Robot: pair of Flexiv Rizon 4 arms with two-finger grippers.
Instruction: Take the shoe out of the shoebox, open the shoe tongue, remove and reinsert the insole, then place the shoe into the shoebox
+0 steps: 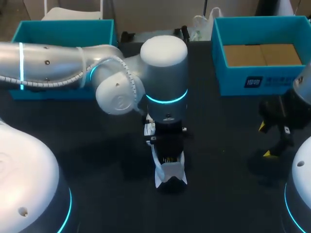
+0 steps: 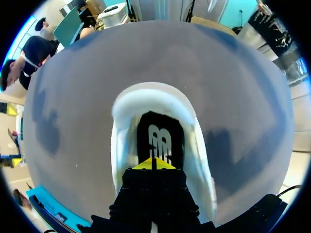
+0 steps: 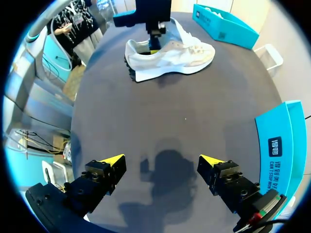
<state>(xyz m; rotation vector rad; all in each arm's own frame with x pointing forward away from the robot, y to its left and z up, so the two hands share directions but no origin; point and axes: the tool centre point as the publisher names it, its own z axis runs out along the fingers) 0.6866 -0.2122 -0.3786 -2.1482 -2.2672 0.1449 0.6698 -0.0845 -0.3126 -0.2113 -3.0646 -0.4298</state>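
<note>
The white mesh sneaker (image 3: 170, 56) stands on the black table (image 1: 228, 160), well clear of the teal cardboard shoebox (image 1: 243, 73). The left gripper (image 2: 154, 164) is inside it, tips pressed together over the black insole (image 2: 160, 138) (possibly pinching it). I'd say insole removal: regrip next. The right gripper (image 3: 161, 160) hangs spread.

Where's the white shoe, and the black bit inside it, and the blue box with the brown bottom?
white shoe (image 3: 170, 58): right wrist view, on the middle of its side.
insole (image 2: 160, 141): left wrist view, on the black heel part inside the shoe.
blue box (image 1: 233, 80): head view, on its front wall.
</note>
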